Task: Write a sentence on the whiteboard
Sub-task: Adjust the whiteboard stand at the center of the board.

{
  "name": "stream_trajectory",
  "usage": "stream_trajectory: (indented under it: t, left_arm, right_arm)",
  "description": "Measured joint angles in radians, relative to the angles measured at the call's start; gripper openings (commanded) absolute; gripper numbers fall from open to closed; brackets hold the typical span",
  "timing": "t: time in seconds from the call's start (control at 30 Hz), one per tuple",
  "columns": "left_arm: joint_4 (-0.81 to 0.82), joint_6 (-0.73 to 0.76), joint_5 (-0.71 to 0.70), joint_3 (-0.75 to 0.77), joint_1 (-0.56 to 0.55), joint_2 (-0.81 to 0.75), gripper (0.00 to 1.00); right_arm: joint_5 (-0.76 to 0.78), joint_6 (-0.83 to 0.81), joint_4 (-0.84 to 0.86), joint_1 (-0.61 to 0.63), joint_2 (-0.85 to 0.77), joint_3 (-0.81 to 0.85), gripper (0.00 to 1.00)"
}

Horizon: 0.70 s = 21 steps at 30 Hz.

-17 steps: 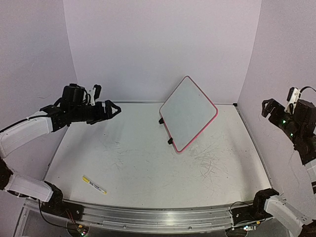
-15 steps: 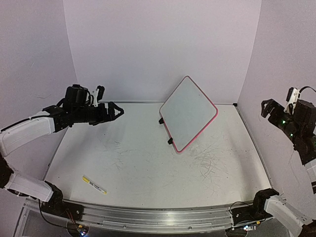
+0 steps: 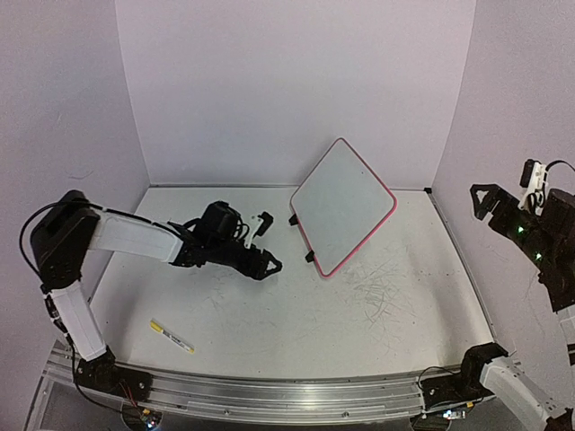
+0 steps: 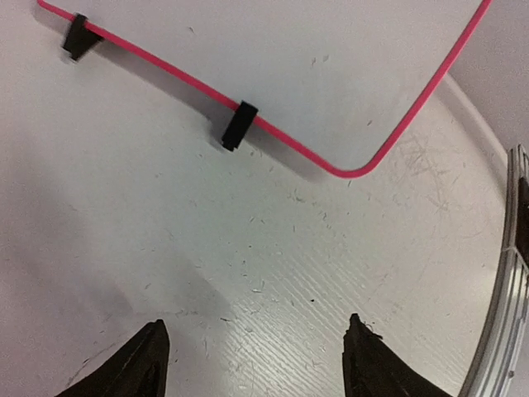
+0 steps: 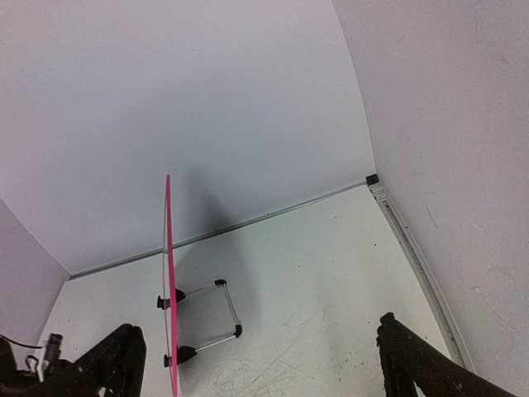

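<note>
- While no sentence shows on the whiteboard (image 3: 346,205), I judge the writing has not begun.
- My left gripper (image 4: 260,351) hovers low over the table (image 3: 269,314), its jaws wide apart and holding nothing. The board stands propped just ahead of its fingertips, not touching them.
- My right gripper (image 5: 260,343) hangs high, jaws spread wide and empty. The board stands edge-on, well ahead and to the left of its fingertips.
- One marker (image 3: 172,337) lies flat, well behind my left fingertips, near the table's front edge.
- Next, I think, my left gripper will go to the board's near edge, though neither gripper has anything to write with.
- Count: one board, two black clip feet (image 4: 235,126), one marker, two grippers.
</note>
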Motion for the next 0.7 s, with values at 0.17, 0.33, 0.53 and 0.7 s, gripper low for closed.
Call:
stream_trajectory:
  t: [0.17, 0.33, 0.53, 0.7]
  left_arm:
    - [0.001, 0.142, 0.011, 0.107, -0.022, 0.184, 0.70]
    - [-0.004, 0.233, 0.011, 0.234, -0.029, 0.290, 0.59]
    - [-0.045, 0.315, 0.015, 0.419, -0.031, 0.423, 0.51]
    - [-0.087, 0.372, 0.006, 0.512, -0.032, 0.480, 0.46]
  right_arm:
    - [-0.016, 0.006, 0.001, 0.000, -0.001, -0.010, 0.98]
    - [-0.023, 0.006, 0.000, 0.000, -0.001, -0.033, 0.98]
    - [-0.027, 0.007, 0.001, 0.000, 0.006, -0.039, 0.98]
    - [-0.027, 0.007, 0.003, 0.000, 0.006, -0.040, 0.98]
